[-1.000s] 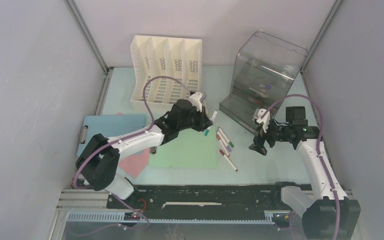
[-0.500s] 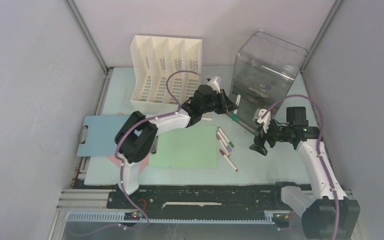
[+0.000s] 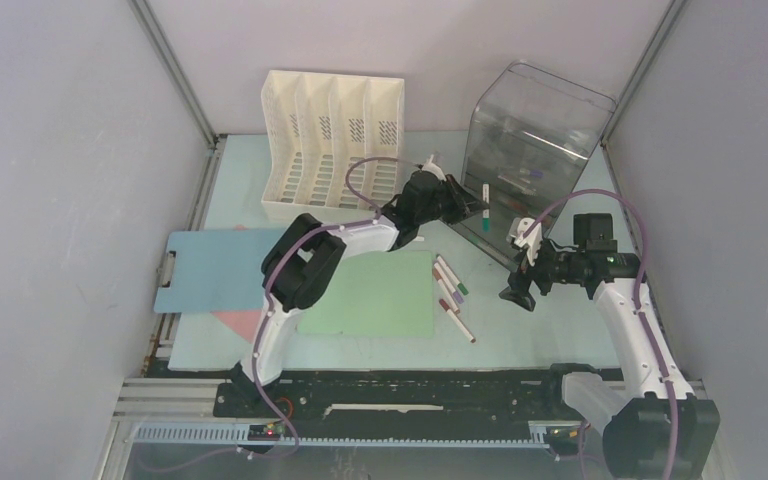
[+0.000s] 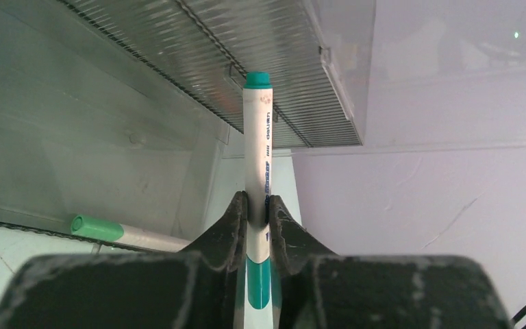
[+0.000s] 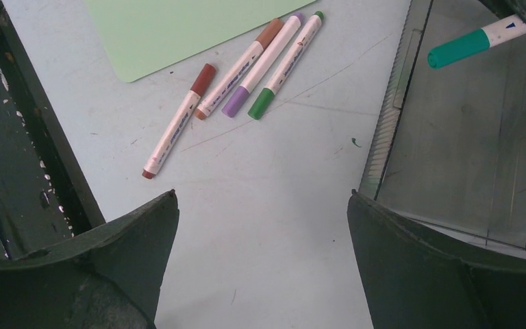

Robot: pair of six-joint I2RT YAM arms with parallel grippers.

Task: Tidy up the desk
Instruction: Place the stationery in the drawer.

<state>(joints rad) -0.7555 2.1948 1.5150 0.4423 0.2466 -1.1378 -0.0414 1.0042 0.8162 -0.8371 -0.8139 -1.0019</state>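
Two robot arms reach over a pale mint desk (image 3: 250, 195) spanning the booth floor.
Left to right: a flat blue clipboard (image 3: 222, 268), a white slotted file rack (image 3: 332, 135), a smooth green sheet (image 3: 370, 295). The left gripper (image 4: 255, 209) clamps a white teal-capped marker (image 4: 257, 147), print unreadable, at a clear ribbed box (image 3: 535, 130) holding a green-capped marker (image 4: 120, 233). Loose markers (image 5: 246, 68) lie on the desk nearby. The right gripper (image 5: 260, 205) has its fingers spread wide.

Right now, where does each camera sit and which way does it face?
Top external: above, behind the arms, looking down on the desk; both arms show.
Left wrist: on the left arm, facing the clear bin; jaws clamp a teal-capped marker.
Right wrist: looks down at four loose markers; open jaws frame it.
Shared: both wrist views show that marker.
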